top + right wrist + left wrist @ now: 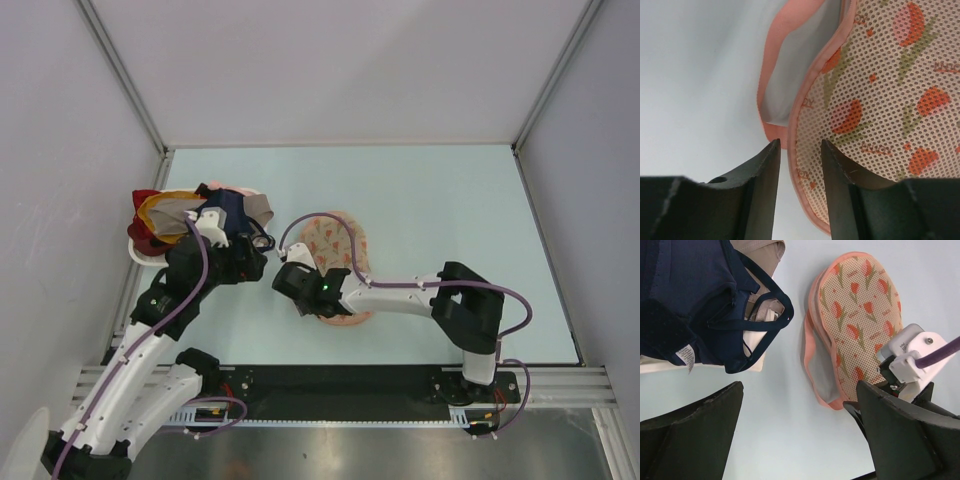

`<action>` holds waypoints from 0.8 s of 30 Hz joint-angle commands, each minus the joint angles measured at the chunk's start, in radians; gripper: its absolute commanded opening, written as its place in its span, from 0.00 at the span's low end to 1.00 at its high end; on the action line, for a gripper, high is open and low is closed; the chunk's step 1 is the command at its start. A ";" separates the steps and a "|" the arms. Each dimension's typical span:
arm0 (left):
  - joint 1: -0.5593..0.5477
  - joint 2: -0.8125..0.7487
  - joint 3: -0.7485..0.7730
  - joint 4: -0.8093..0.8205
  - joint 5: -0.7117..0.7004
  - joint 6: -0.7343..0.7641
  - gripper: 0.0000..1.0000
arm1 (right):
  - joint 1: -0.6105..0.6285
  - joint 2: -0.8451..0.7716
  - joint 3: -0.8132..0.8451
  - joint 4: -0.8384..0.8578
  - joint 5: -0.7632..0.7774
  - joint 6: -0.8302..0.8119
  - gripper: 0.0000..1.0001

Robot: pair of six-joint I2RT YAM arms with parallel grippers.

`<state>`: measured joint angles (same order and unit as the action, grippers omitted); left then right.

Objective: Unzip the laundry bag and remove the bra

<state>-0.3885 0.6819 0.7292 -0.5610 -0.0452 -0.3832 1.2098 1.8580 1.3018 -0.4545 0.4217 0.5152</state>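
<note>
The laundry bag (325,240) lies flat at mid-table, beige mesh with red-orange tulips and pink edging. In the left wrist view the bag (860,315) gapes along its left rim, and only pale lining shows inside. A navy strapped garment (690,300), a bra by its look, lies on the heap to the bag's left. My right gripper (801,150) is open a little and straddles the upper flap's pink rim at the bag's (880,100) near-left end. My left gripper (800,435) is wide open and empty over bare table between heap and bag.
The heap of navy, red, yellow and beige garments (170,215) sits at the table's left edge. The right arm (400,292) lies across the bag's near half. White walls stand at the left, back and right.
</note>
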 commanded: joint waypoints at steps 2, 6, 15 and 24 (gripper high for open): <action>0.011 -0.016 -0.002 0.029 0.011 0.009 1.00 | 0.007 0.036 0.062 -0.064 0.069 0.011 0.40; 0.013 -0.019 -0.002 0.029 0.010 0.010 1.00 | 0.007 0.056 0.073 -0.076 0.075 0.017 0.31; 0.023 -0.024 -0.004 0.029 0.007 0.007 1.00 | 0.005 0.018 0.105 -0.079 0.071 0.009 0.00; 0.030 -0.021 -0.007 0.029 0.001 0.010 1.00 | -0.027 -0.147 0.083 -0.073 0.083 0.017 0.00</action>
<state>-0.3714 0.6708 0.7273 -0.5606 -0.0456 -0.3832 1.2018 1.8484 1.3685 -0.5358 0.4660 0.5232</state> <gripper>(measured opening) 0.996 0.011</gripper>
